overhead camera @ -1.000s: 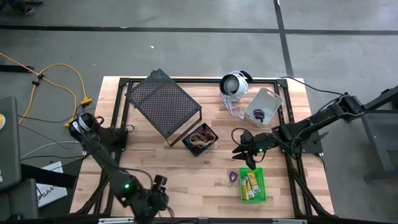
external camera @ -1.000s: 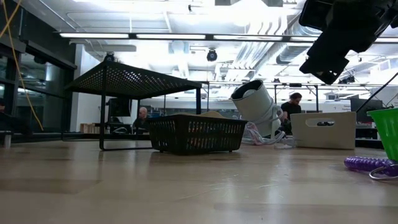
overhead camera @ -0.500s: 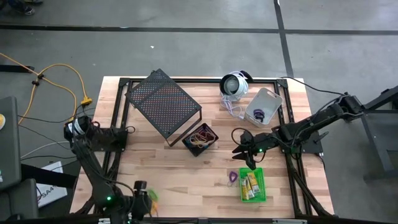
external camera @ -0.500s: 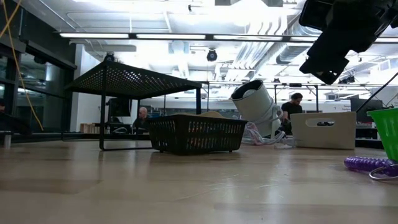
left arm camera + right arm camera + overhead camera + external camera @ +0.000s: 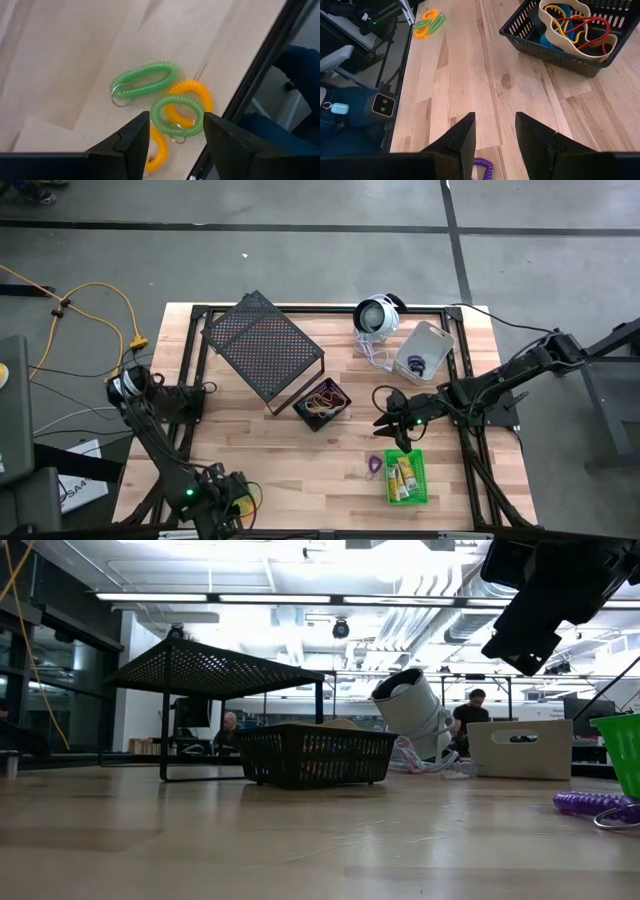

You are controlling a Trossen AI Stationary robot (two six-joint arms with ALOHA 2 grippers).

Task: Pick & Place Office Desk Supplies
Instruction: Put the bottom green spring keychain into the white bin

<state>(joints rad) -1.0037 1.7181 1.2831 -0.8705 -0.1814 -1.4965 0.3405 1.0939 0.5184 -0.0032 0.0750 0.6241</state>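
Your left gripper (image 5: 172,131) hovers jaws open over the green and orange loops (image 5: 165,107) at lower left of the surface (image 5: 300,450), by its edge. A glancing descent may push them off. Right gripper (image 5: 398,420) waits open, empty, above the green bin (image 5: 407,476).

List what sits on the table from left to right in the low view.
Mesh rack → black basket → round white device → grey bin → purple coil → green bin.
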